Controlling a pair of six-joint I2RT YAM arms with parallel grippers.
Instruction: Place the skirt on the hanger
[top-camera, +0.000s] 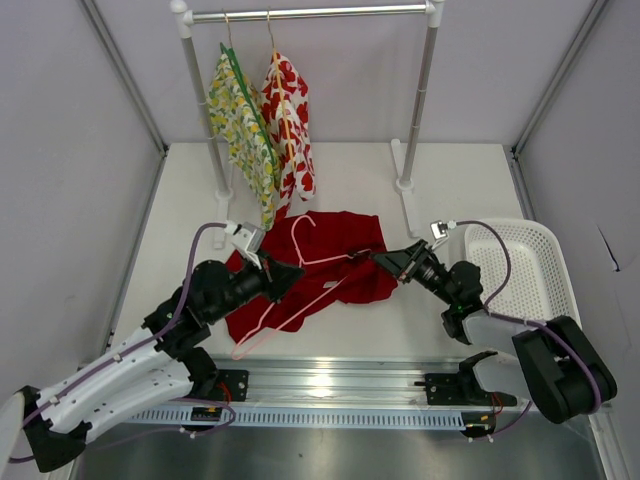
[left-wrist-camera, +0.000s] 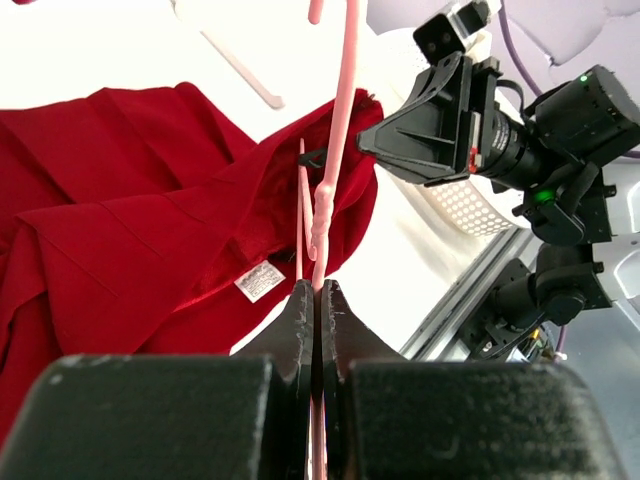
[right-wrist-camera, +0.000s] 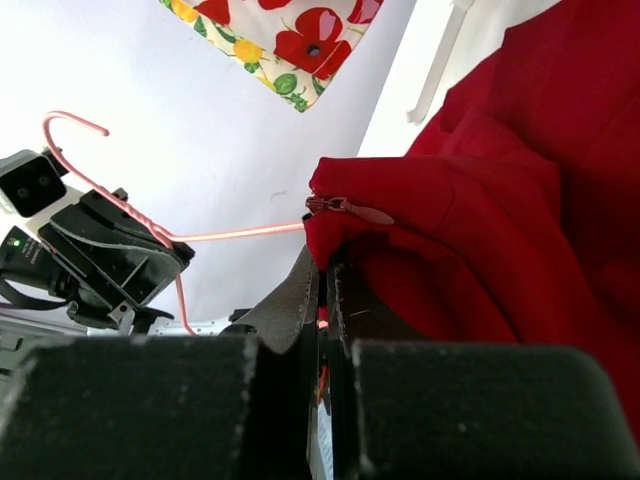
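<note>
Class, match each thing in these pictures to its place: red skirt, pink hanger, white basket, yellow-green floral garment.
1 red skirt; 2 pink hanger; 3 white basket; 4 yellow-green floral garment.
A hanging from the rail; B pinched in the left gripper; C at the right edge of the table; D lying on the table, pinched by the right gripper.
Pairs: 1-D; 2-B; 3-C; 4-A.
</note>
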